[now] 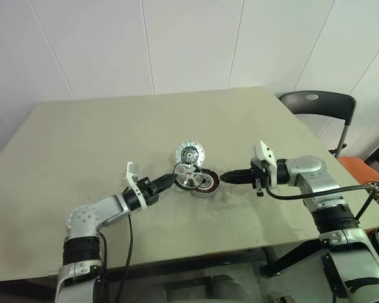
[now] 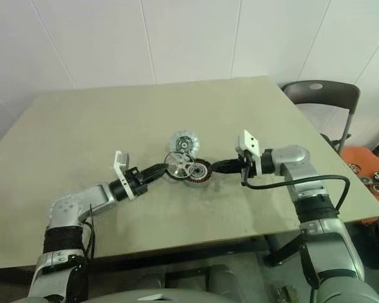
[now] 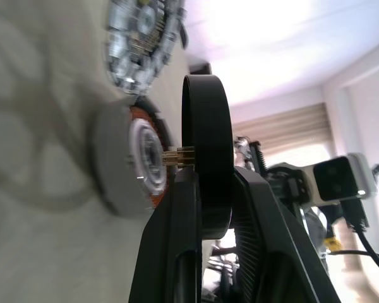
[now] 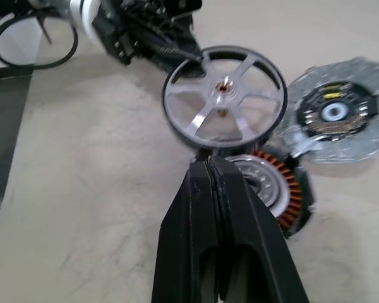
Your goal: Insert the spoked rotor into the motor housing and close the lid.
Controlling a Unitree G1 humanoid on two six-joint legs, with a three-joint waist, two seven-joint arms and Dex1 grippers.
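Observation:
The shiny spoked rotor (image 1: pixel 187 172) hangs just off the table, and my left gripper (image 1: pixel 177 177) is shut on its rim. Its small brass shaft (image 3: pixel 177 156) points left of the centre of the motor housing (image 1: pixel 206 182), with a narrow gap between them. The housing is a grey cup with copper windings (image 4: pixel 284 183) and rests on the table (image 1: pixel 82 145). Just behind it lies the lid (image 1: pixel 190 153), a flat silver disc with a dark hub. My right gripper (image 1: pixel 225 177) is shut on nothing, level, its tip close to the housing's right side.
A black chair (image 1: pixel 320 103) stands past the table's far right corner. An orange surface (image 2: pixel 366 165) holding several small wheels sits low at the right. Bare tabletop lies all around the three parts.

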